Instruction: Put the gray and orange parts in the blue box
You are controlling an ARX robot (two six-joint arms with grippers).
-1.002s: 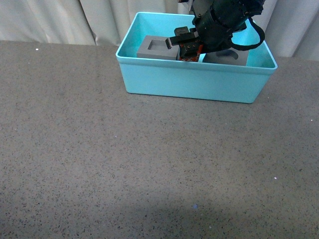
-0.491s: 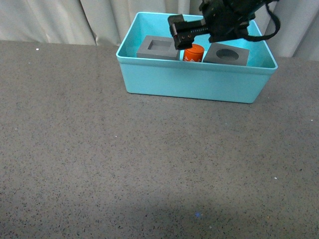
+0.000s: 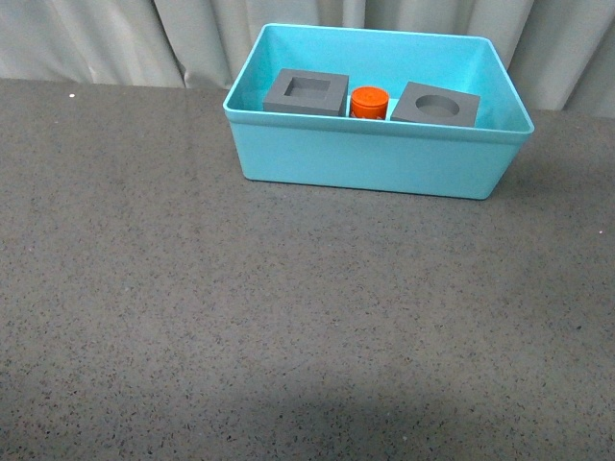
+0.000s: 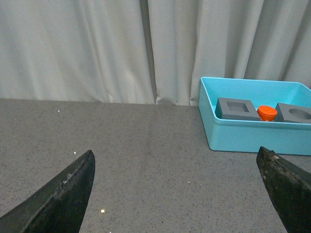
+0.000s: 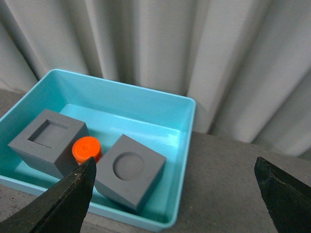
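Well, we see our right gripper (image 5: 175, 204) spread wide and holding nothing, looking down on the blue box (image 5: 187, 145), and our left gripper (image 4: 177, 194) equally wide and empty over bare counter (image 3: 192, 288). The square-recess cube (image 3: 306, 92), orange cylinder (image 3: 369, 102) and round-recess cube (image 3: 436, 104) sit in the box at the counter's far edge. We judge little remains to go wrong, unless a descending arm clips the rim.

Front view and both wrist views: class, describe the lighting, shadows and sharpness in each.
Front view: even light, dark shadow along the table's near edge. Left wrist view: sharp, soft folds in the curtain. Right wrist view: slight glare on the blue box floor; hand fingertips dark, blurred.
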